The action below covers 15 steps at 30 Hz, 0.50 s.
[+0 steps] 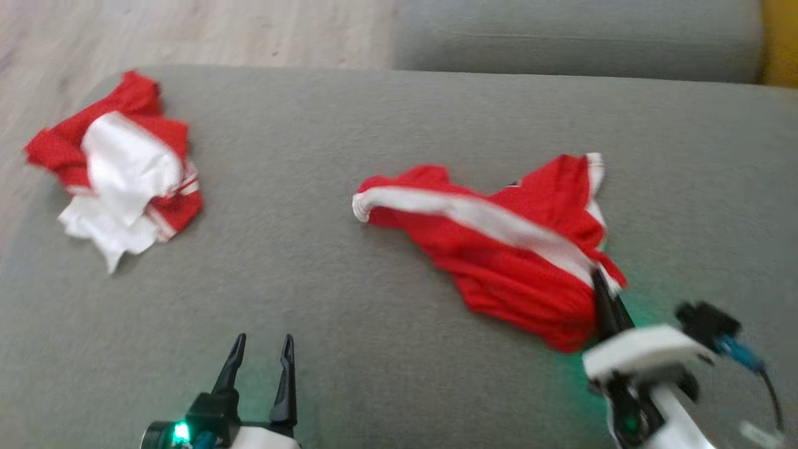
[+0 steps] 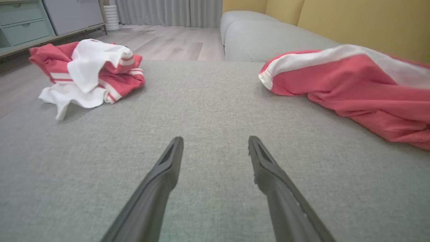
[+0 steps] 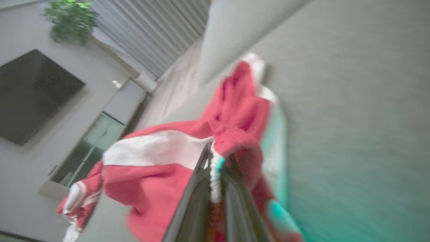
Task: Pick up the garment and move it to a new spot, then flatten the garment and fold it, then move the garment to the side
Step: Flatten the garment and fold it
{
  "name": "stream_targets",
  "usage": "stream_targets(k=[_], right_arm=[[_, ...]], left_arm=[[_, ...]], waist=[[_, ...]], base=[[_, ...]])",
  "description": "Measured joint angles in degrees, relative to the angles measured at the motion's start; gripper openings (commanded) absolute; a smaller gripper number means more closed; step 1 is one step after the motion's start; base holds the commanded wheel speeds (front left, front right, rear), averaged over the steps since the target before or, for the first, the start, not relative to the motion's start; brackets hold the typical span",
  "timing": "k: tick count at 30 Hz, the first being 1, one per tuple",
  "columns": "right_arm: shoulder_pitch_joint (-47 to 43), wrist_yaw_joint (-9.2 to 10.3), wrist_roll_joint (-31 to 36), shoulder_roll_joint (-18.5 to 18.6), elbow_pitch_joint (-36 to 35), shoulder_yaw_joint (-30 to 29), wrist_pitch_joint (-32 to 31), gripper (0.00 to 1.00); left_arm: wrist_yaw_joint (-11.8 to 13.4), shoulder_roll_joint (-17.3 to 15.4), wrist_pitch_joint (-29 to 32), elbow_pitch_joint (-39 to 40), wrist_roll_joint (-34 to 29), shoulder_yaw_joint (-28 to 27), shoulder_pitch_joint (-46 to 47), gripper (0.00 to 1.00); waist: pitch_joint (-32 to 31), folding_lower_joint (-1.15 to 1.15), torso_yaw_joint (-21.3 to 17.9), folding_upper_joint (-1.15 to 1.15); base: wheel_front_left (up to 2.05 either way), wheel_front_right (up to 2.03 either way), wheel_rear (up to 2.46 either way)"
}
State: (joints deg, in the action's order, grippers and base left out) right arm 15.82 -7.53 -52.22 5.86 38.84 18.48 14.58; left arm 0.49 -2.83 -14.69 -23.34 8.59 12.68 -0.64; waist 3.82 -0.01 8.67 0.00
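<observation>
With the right gripper (image 1: 601, 284) pinched shut on the edge of the red garment (image 1: 499, 262) at four o'clock on the sofa (image 1: 374, 112), I'd lift slowly and high so the cloth hangs clear, the left gripper (image 1: 262, 352) waiting spread wide at seven o'clock.

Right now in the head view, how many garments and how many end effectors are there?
Red-and-white garments: 2, the left garment and the right garment.
End effectors: 2, the left end effector open, the right end effector shut on the right garment.
Total: 4
</observation>
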Motion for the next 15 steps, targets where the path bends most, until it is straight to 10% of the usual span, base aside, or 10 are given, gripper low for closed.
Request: stream_targets(k=[5, 6, 7, 8, 15], right_arm=[[-4.54, 0.0, -2.43, 4.41, -0.09, -0.73, -1.59, 0.0], [-4.38, 0.0, -2.43, 4.93, -0.13, -0.82, -1.75, 0.16], [-4.1, 0.0, -2.32, 5.44, 0.01, -0.77, -2.08, 0.79], [-3.72, 0.0, -1.68, 5.83, 0.3, -0.65, -2.07, 1.0], [2.31, 0.0, 22.56, 9.15, 1.44, -1.19, -0.78, 1.0]], left_arm=[[-0.07, 0.0, 0.0, -0.04, 0.0, -0.04, 0.23, 1.0], [-0.08, 0.01, 0.0, -0.05, 0.01, 0.0, 0.31, 1.0], [-0.1, 0.01, 0.0, -0.18, 0.01, 0.07, 0.41, 1.0], [-0.34, 0.0, 0.0, -0.32, 0.01, 0.12, 0.49, 1.0], [-0.46, 0.03, 0.0, -0.58, 1.01, 0.79, 3.09, 1.0]], waist=[[-0.95, 0.0, -4.5, 0.0], [-0.99, 0.0, -5.33, 0.0], [-0.98, 0.0, -6.16, 0.0], [-0.94, 0.0, -6.87, 0.0], [0.44, 0.02, -9.4, 0.0]], base=[[0.0, 0.0, 0.0], [0.0, 0.0, 0.0], [0.0, 0.0, 0.0], [0.0, 0.0, 0.0], [0.0, 0.0, 0.0]])
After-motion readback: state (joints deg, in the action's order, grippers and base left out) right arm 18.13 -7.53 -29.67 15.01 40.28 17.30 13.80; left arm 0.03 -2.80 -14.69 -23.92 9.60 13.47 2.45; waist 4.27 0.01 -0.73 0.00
